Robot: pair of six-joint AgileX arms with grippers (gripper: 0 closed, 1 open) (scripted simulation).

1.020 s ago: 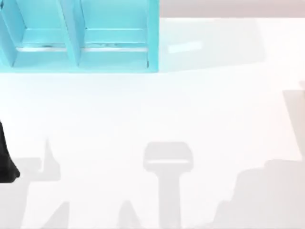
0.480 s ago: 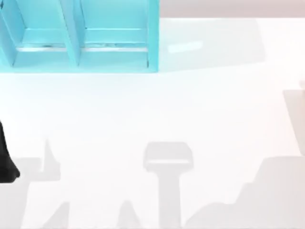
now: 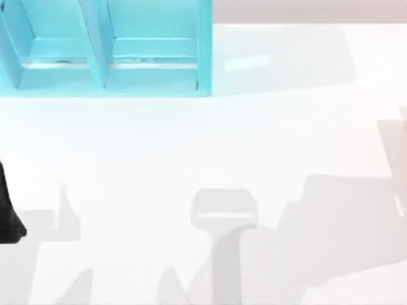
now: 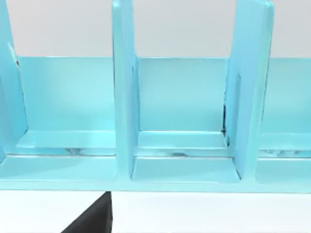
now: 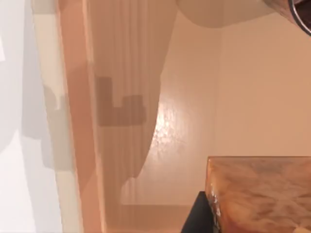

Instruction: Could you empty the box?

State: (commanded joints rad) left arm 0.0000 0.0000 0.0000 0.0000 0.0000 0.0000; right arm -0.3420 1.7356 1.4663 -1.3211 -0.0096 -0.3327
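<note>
The right wrist view looks into a tan box [image 5: 121, 73] with smooth peach walls and floor. Inside it lies a brown marbled block [image 5: 262, 194], seen at close range. A dark part of my right gripper [image 5: 197, 216] shows beside that block, close to its edge. A dark-rimmed brown object [image 5: 301, 12] pokes in at the corner of the same view. My left arm [image 3: 7, 219] stays parked at the table's far left edge, and a dark part of my left gripper [image 4: 92, 221] shows in the left wrist view.
A turquoise rack [image 3: 152, 79] with upright dividers stands at the back left of the white table [image 3: 210, 146]. The left wrist view faces that rack [image 4: 121, 97] and its compartments. Grey shadows of the arms fall across the table's front.
The shadow at the table's front right has spread leftward and up the table, reaching the centre shadow. The left arm has not moved.
</note>
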